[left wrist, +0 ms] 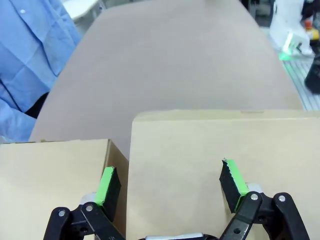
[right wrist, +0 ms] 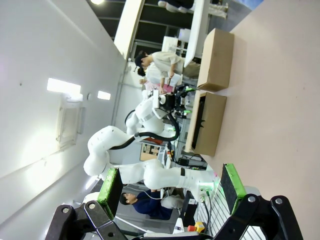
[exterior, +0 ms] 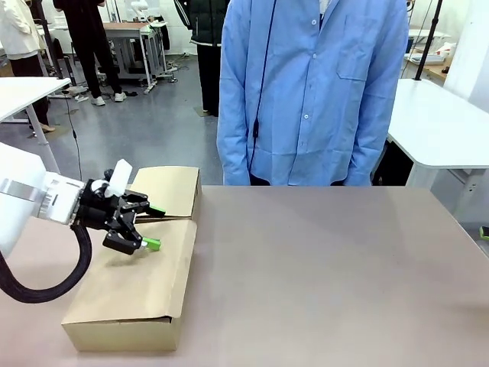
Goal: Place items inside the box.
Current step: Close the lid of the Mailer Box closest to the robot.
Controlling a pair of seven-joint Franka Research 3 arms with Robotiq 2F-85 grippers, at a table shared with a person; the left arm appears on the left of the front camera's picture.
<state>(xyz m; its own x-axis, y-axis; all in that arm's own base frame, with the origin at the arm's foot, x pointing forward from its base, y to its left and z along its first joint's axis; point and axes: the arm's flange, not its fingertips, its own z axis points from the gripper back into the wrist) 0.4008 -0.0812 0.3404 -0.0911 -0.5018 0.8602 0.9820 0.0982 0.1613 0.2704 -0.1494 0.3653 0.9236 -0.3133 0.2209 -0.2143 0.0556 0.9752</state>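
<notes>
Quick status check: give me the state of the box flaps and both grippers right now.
Box: near flap ajar, far flap lying flat, a dark gap between them.
Left gripper: open, empty, over the flaps.
Right gripper: open, empty, off the table.

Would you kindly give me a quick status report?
Left end effector open above cardboard box. Right end effector open, empty. Box flap ajar. Person standing opposite.

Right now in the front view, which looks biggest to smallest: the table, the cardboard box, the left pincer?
1. Table, widest by far.
2. Cardboard box, with its near flap ajar.
3. Left pincer, open above the box, clearly the smallest.
</notes>
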